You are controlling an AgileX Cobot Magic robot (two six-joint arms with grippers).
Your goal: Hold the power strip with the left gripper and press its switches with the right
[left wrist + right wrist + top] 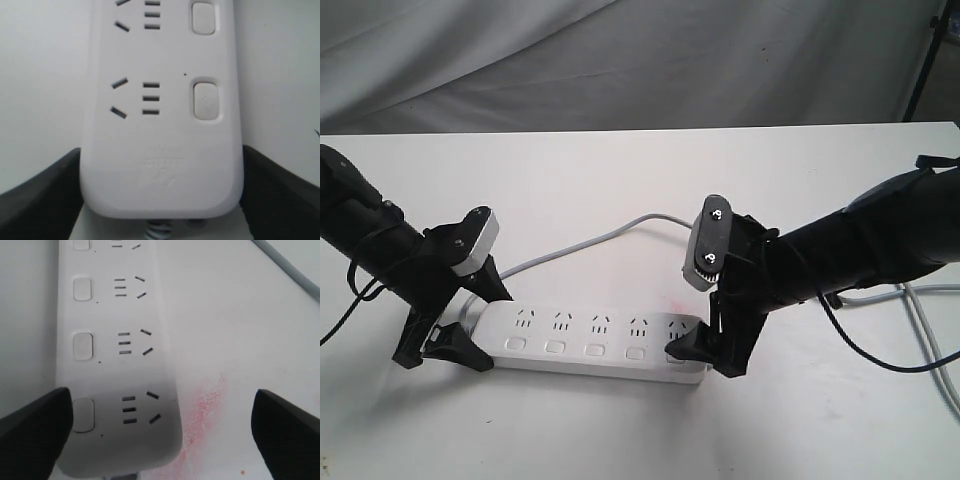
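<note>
The white power strip (590,335) lies flat on the white table, its grey cord (590,240) curving off behind. My left gripper (475,322) stands at the cord end. In the left wrist view its black fingers (40,200) press both long sides of the power strip (160,125), so the left gripper (160,200) is shut on it. My right gripper (700,325) is at the other end, open wide. In the right wrist view one of its fingers (35,430) overlaps the edge of the end one of the switches (85,415), while the other finger hangs over bare table.
A pale red stain (205,405) marks the table beside the strip's right end. Loose grey cables (930,330) trail along the table's right edge. A grey cloth backdrop (620,60) hangs behind, with a dark stand leg (925,60) at the top right.
</note>
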